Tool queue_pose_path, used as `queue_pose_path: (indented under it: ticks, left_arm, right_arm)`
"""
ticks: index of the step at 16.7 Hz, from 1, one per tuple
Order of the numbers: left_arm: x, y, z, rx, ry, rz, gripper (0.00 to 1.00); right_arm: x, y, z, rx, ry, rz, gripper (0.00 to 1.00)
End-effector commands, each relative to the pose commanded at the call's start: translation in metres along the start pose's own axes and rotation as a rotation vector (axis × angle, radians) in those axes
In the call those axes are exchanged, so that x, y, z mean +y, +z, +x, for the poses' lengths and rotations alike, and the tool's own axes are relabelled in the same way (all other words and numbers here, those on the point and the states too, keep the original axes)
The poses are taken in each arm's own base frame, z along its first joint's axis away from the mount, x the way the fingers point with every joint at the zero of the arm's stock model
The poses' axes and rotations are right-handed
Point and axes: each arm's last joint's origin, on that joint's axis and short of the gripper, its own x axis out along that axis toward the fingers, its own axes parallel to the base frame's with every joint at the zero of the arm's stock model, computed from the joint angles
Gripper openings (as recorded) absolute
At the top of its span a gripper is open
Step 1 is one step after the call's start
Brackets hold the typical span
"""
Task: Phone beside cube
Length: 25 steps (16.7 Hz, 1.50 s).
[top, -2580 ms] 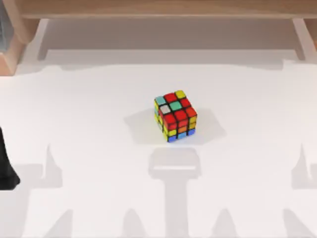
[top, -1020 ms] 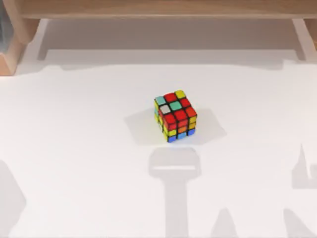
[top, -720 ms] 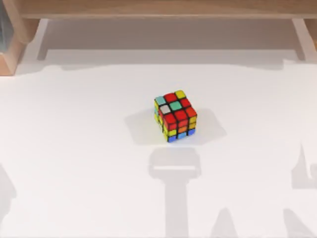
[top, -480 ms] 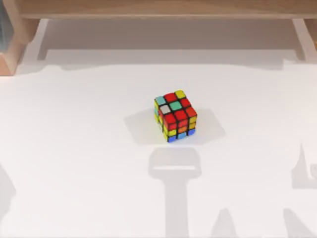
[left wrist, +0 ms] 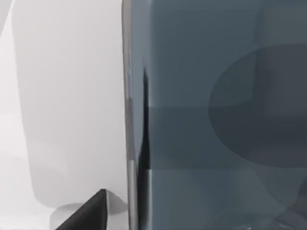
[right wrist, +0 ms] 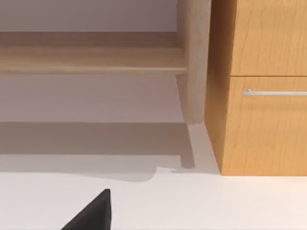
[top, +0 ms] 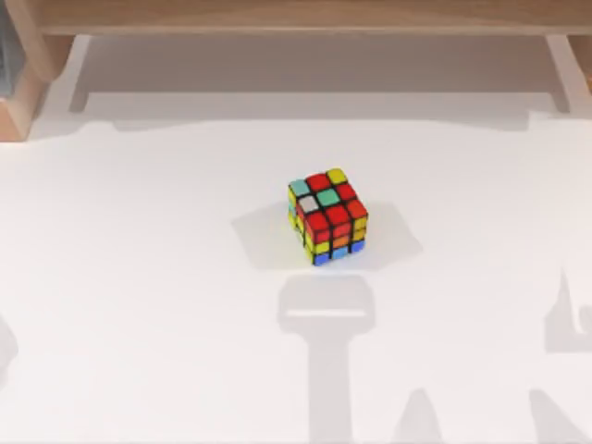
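Where table lies white, cube (top: pixel 327 216) unlabelled

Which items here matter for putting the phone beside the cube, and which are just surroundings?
Job items:
- cube, mid-table
- phone, close before the left wrist camera

Surroundings:
- white table
- wooden shelf at the table's far edge
- wooden drawer cabinet

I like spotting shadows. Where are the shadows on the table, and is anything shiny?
Top view: the cube sits in a soft grey shadow on the white table, with longer arm-like shadows nearer the camera. Left wrist view: the phone is glossy, with faint reflections. Right wrist view: a shelf shadow falls across the table.
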Motion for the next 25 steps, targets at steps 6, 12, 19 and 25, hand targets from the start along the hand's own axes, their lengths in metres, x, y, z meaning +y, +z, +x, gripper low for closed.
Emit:
queue_pose_path:
  ticks: [6, 12, 19, 25]
  left_arm:
    - [0.0, 0.0, 0.0001, 0.0, 0.0, 0.0, 0.77]
    - [0.0, 0.0, 0.0001, 0.0, 0.0, 0.0, 0.32]
    - [0.0, 0.0, 0.0001, 0.0, 0.0, 0.0, 0.0]
    - [-0.0006, 0.0014, -0.0074, -0.02, -0.004, -0.001, 0.0]
  right_arm:
    - [0.0, 0.0, 0.0, 0.0, 0.0, 0.0, 1.0]
    - [0.0, 0.0, 0.0, 0.0, 0.0, 0.0, 1.0]
    - [0.0, 0.0, 0.0, 0.0, 0.0, 0.0, 1.0]
    - [0.0, 0.0, 0.0, 0.0, 0.0, 0.0, 1.0]
